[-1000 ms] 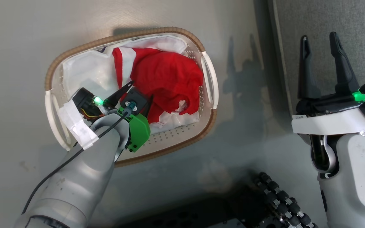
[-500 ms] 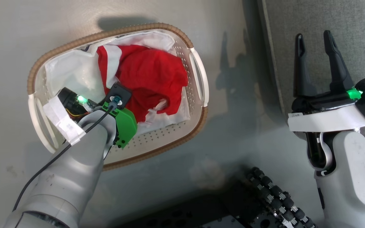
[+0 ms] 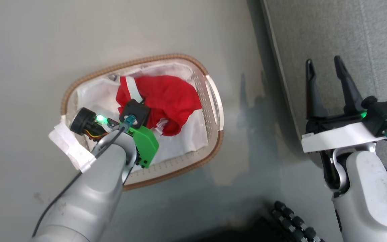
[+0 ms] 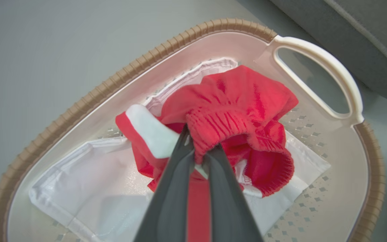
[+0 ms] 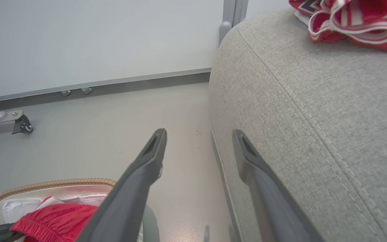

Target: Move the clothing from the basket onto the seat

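Note:
The cream basket point(image 3: 180, 169) stands on the floor, its brown rim point(image 4: 79, 104) and a white handle point(image 4: 331, 70) close in the left wrist view. Inside, on a white liner point(image 4: 89, 178), lies the red clothing point(image 3: 170, 97) with a white stripe. My left gripper point(image 4: 200, 141) is shut on the clothing's gathered elastic edge point(image 4: 233, 124), and the cloth bunches up around the fingertips. My right gripper point(image 3: 324, 64) hangs open and empty beside the grey seat point(image 3: 348, 30). In the right wrist view that gripper point(image 5: 199, 134) points along the seat's rounded edge point(image 5: 314, 101), where another red and white garment point(image 5: 354, 23) lies.
The basket sits on a pale grey floor point(image 3: 45, 50), a short way left of the seat's front. My base with black rollers point(image 3: 294, 222) is at the bottom. A wall with a baseboard point(image 5: 129, 80) and a castor foot point(image 5: 18, 124) stand beyond.
My left gripper has shut on the red clothing and drawn it into a bunch. The head camera has shifted, so the basket sits lower in view. The right gripper stays open.

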Tool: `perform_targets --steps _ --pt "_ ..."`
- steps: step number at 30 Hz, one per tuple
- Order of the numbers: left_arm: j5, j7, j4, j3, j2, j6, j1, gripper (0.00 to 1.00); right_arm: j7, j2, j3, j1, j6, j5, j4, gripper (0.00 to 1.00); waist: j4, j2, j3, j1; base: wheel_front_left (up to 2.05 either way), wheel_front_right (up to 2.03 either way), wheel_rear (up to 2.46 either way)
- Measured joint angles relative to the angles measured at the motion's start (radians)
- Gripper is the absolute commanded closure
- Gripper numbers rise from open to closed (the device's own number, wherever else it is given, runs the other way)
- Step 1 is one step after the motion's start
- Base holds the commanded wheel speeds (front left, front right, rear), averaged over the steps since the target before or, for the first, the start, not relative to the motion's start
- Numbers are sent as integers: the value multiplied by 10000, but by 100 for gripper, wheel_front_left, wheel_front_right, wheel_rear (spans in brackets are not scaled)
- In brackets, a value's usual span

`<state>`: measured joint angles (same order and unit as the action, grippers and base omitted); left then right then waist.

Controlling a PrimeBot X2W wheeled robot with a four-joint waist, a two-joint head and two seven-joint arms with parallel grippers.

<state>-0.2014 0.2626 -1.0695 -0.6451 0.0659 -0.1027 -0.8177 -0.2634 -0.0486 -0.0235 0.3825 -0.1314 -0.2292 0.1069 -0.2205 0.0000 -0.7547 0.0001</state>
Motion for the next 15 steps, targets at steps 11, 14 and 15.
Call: perform_targets --steps 11,14,15 --pt "-253 13 1733 15 46 -151 1535 100 0 8 151 -976 0 658 863 0 505 0 2365 -1 0 0 0" --pt "-288 12 2100 15 151 -196 1777 100 0 6 184 -1348 0 769 1068 0 665 0 3067 -1 0 0 0" --pt "-313 13 2253 17 176 -199 1816 100 0 6 194 -1486 0 813 1135 0 725 0 3316 -1 0 0 0"
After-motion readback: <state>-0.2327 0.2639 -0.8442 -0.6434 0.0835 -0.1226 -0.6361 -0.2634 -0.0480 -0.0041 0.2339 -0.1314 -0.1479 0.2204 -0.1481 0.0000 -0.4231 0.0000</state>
